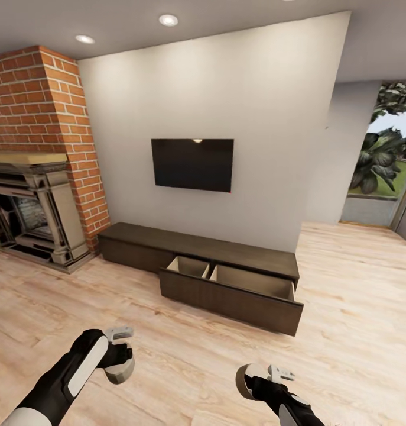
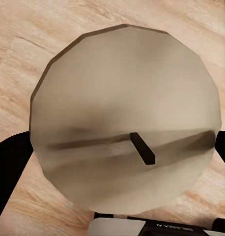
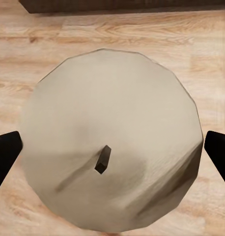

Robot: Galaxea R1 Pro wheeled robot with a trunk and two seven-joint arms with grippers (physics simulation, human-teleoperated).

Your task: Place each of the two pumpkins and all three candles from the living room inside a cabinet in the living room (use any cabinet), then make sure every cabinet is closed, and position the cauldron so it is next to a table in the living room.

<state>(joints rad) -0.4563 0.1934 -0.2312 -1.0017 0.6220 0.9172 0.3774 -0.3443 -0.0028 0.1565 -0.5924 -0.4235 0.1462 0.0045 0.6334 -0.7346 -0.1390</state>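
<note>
Each pincer carries one candle: the left gripper (image 1: 121,362) is clamped on a candle (image 2: 125,118), the right gripper (image 1: 257,378) on a second candle (image 3: 110,137). Ahead of both, across bare floor (image 1: 185,355), the cabinet (image 1: 226,269) has one drawer (image 1: 241,290) pulled open; its visible compartments appear empty. Judged remaining: stowing both candles, every other item, and closing.
</note>
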